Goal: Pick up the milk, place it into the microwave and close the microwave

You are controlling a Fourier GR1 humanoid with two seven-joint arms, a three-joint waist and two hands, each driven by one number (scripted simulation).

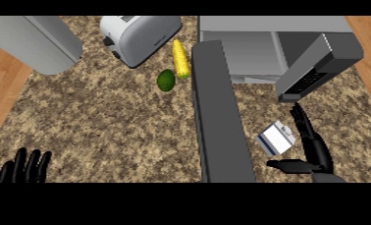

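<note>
The milk carton, white with a blue side, lies on the counter at the lower right, in front of the microwave. The microwave's door stands swung open, reaching toward the view's lower edge, and its cavity faces the carton. My right hand is open just right of the carton, fingers stretched up along its right side and thumb spread below it. Whether the fingers touch the carton I cannot tell. My left hand rests open at the lower left corner, fingers up.
A silver toaster sits at the back, with a corn cob and a green avocado beside it. A grey appliance stands at the back left. Wooden floor shows past the counter's left edge.
</note>
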